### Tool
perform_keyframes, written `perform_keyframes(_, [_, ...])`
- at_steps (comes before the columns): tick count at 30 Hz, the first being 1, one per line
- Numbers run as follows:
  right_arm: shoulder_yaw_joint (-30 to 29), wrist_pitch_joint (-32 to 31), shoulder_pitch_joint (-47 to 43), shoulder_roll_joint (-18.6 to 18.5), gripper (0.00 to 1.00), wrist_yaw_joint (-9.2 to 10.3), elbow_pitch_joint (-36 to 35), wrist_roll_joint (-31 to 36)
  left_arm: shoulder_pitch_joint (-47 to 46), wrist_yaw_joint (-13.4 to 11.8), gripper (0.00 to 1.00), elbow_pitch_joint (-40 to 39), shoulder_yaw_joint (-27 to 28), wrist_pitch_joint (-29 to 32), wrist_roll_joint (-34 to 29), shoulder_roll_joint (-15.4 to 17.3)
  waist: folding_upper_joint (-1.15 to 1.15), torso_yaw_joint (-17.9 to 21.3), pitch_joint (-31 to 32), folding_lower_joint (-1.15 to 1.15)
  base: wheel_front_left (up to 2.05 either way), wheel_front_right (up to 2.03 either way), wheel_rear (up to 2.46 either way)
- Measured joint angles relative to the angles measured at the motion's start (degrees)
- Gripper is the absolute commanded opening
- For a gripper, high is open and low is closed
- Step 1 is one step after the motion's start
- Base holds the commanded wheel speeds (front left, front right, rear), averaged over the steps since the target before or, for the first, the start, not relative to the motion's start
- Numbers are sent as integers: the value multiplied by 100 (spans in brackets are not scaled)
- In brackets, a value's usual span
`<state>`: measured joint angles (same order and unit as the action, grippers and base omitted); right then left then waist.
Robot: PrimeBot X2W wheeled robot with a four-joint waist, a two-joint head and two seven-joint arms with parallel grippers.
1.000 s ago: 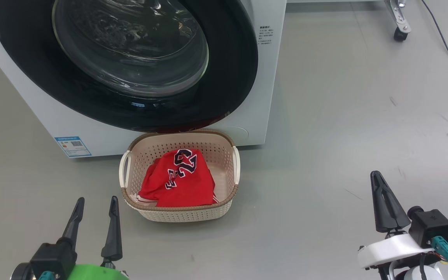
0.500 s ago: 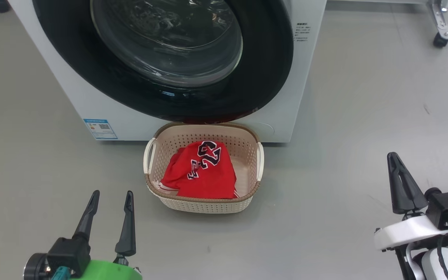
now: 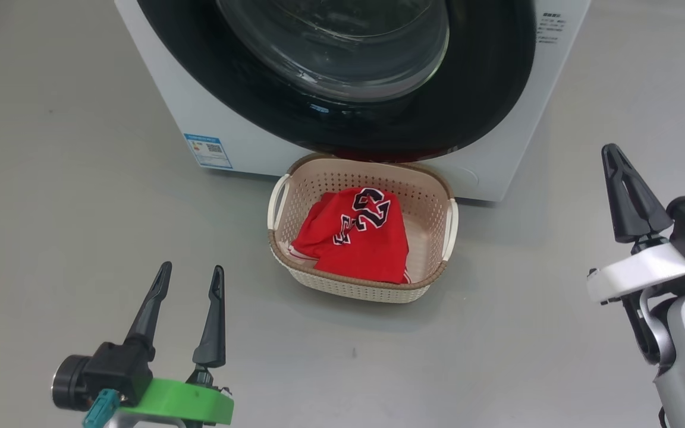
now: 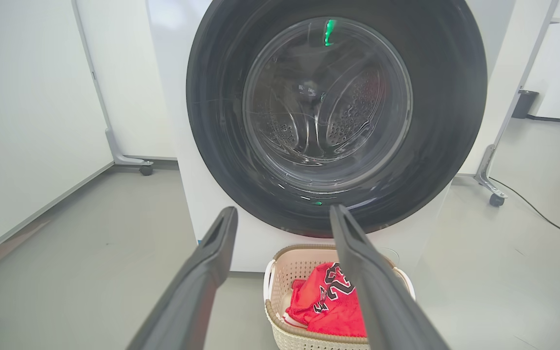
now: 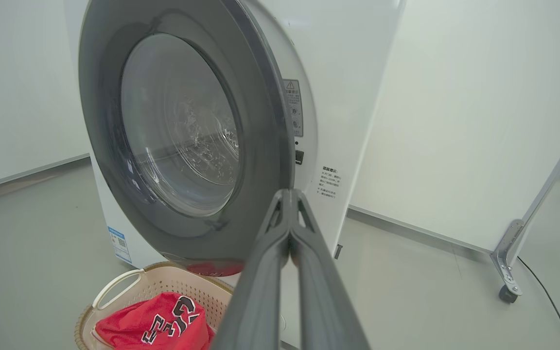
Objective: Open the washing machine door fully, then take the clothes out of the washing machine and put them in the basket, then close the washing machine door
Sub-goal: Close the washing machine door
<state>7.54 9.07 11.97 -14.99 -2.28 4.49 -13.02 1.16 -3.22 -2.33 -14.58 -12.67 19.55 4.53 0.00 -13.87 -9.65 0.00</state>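
- Head view: the clothes (image 3: 357, 244) lie in the basket (image 3: 342, 289), just before the washing machine (image 3: 194, 101)
- Left wrist view: the washing machine door (image 4: 212, 121) is still ajar over a bare drum (image 4: 326, 107), so I judge the task nearly finished
- My left gripper (image 3: 192, 268) is spread, holding nothing; my right gripper (image 3: 610, 151) is pressed together, empty

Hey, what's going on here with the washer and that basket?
Nothing is being handled right now. The red clothes lie in the basket in front of the washing machine, whose door is still ajar. The left end effector is open and the right end effector is shut; both hang free above the floor.
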Motion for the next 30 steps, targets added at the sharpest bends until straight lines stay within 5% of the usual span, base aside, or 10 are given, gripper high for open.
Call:
perform_keyframes(12, [141, -381, 1208, -177, 0, -266, 510, -8, -318, 56, 100, 12, -140, -58, 1, -87, 0, -582, -435, 0, 0, 0, 0])
perform_keyframes(30, [200, -634, 2796, -372, 0, -372, 1337, -74, -727, 108, 100, 85, -346, -153, 12, -175, 0, -1115, -1019, 0, 0, 0, 0])
